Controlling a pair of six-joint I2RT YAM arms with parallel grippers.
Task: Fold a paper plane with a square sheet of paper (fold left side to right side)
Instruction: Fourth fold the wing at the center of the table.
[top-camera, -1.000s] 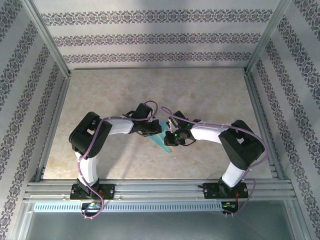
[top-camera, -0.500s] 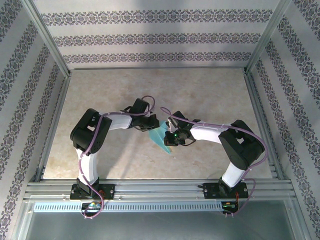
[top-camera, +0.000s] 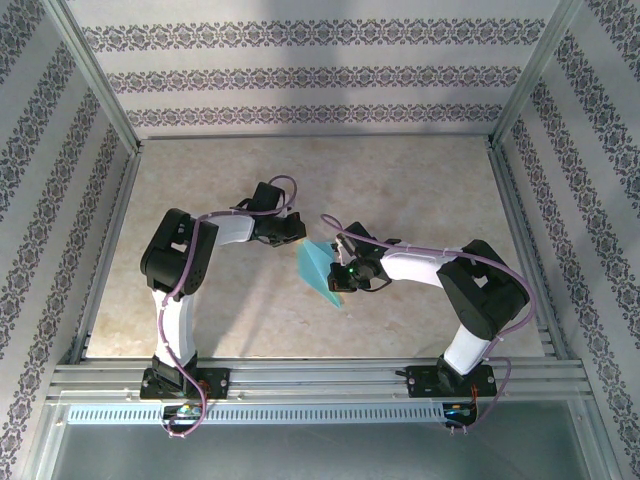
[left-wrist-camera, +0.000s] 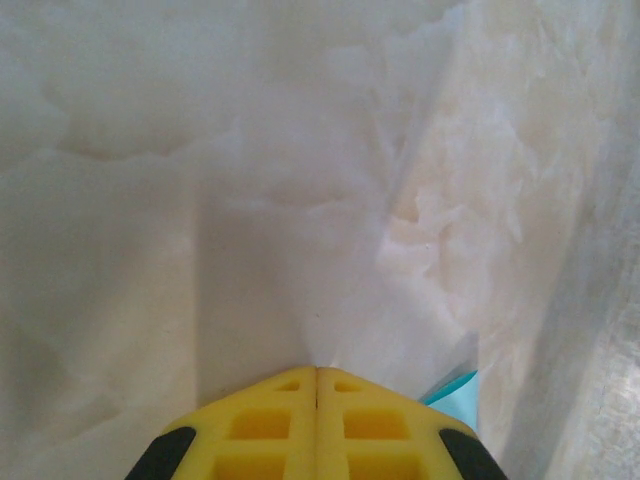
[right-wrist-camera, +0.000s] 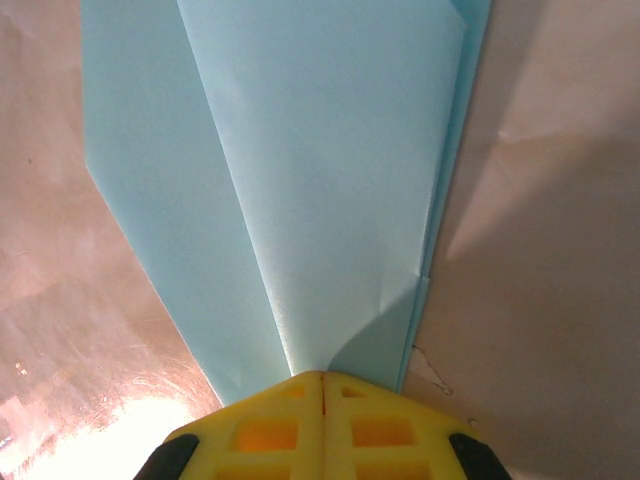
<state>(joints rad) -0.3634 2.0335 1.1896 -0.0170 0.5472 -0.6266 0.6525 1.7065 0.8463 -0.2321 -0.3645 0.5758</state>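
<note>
The turquoise-blue sheet of paper (top-camera: 318, 270) lies folded into a narrow pointed shape at the table's middle, its tip toward the near edge. In the right wrist view the paper (right-wrist-camera: 300, 180) shows layered flaps that fan away from the fingers. My right gripper (top-camera: 337, 279) is shut, and its yellow tips (right-wrist-camera: 322, 376) rest on the paper's right part. My left gripper (top-camera: 297, 230) is shut and empty, up and left of the paper and apart from it. The left wrist view has the closed left gripper (left-wrist-camera: 318, 370) over bare table, with a paper corner (left-wrist-camera: 455, 395) at its right.
The marbled beige tabletop (top-camera: 200, 200) is ringed by an aluminium frame (top-camera: 110, 250) and patterned walls. Both arm bases stand on the rail (top-camera: 320, 378) at the near edge.
My left gripper has drawn back up and to the left, off the paper, which now lies uncovered on its left side. The right gripper has stayed in place on the paper.
</note>
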